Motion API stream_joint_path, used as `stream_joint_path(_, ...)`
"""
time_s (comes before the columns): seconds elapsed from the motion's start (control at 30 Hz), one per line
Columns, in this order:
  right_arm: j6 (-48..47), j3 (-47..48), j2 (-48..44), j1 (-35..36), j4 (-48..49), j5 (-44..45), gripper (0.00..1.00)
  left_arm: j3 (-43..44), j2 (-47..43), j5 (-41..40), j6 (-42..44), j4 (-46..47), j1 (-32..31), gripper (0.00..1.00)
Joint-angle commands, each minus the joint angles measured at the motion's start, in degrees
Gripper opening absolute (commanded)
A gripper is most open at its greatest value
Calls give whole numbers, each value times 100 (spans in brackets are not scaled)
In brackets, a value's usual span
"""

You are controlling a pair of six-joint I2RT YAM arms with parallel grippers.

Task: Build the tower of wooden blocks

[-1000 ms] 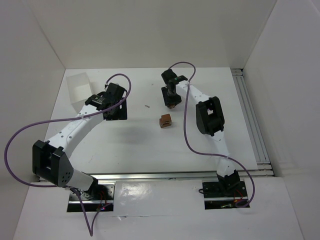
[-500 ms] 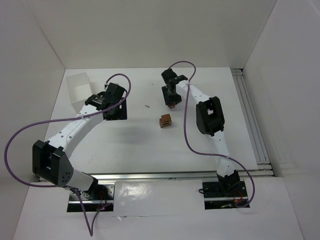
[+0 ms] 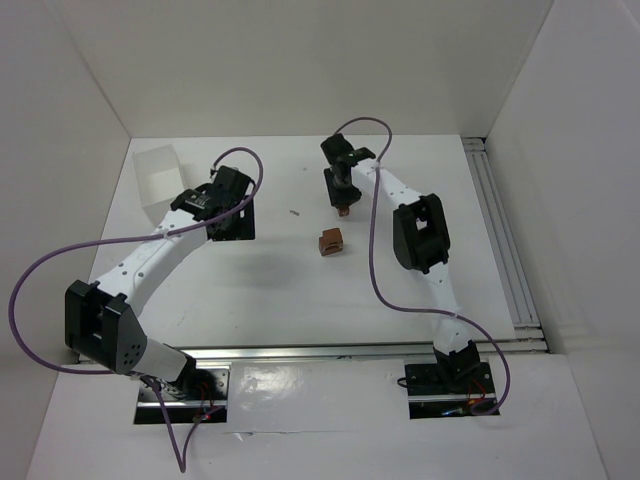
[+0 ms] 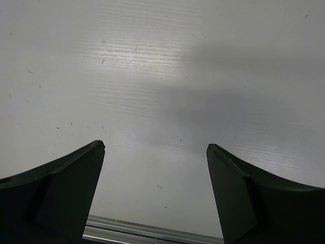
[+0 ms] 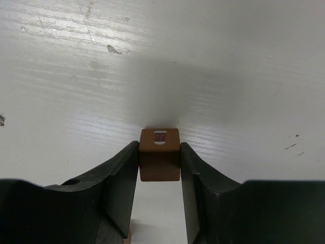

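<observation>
Right gripper (image 3: 343, 207) – jaws clenched on one wood block (image 5: 159, 161). In the right wrist view the reddish-brown cube sits squarely between the two dark fingers (image 5: 121, 175), a pale mark on its upper face. Whether it touches the table (image 3: 280, 295) cannot be told.

The tower (image 3: 330, 241) stands near the middle of the table, just nearer the arm bases than the held cube and apart from it; its cube count cannot be read from above.

Left gripper (image 4: 155, 152) – jaws released and spread wide, with only bare table between them. It hangs left of the tower, well apart, beside the white tray (image 3: 155, 180).
</observation>
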Motion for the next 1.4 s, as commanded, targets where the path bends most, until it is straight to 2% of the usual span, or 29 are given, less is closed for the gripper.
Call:
stream_joint_path(0.0,35,185,-512,48,-2,125,43,264,21,10,-25,60,-44,94)
stream_joint_path(0.17,88,132,-618,48,-64,230,39,316,73,10,-25,60,-97,94)
stream_joint_path(0.43,281,492,-1135,48,-468,345,39,316,179,-262,28,182,-97,94)
stream_joint_path(0.67,518,-341,-2550,48,-521,432,39,203,126,-209,28,454,-97,94)
stream_joint_path(0.9,1028,-1668,-3614,627,-574,380,39,18,-155,-262,89,517,-97,94)
stream_joint_path(1.17,1485,-2601,-3773,1331,-521,257,39,-97,-261,-315,89,517,-97,94)
stream_joint_path(1.37,1485,-2672,-3528,1331,-310,441,39,-149,-313,-315,89,517,-97,94)
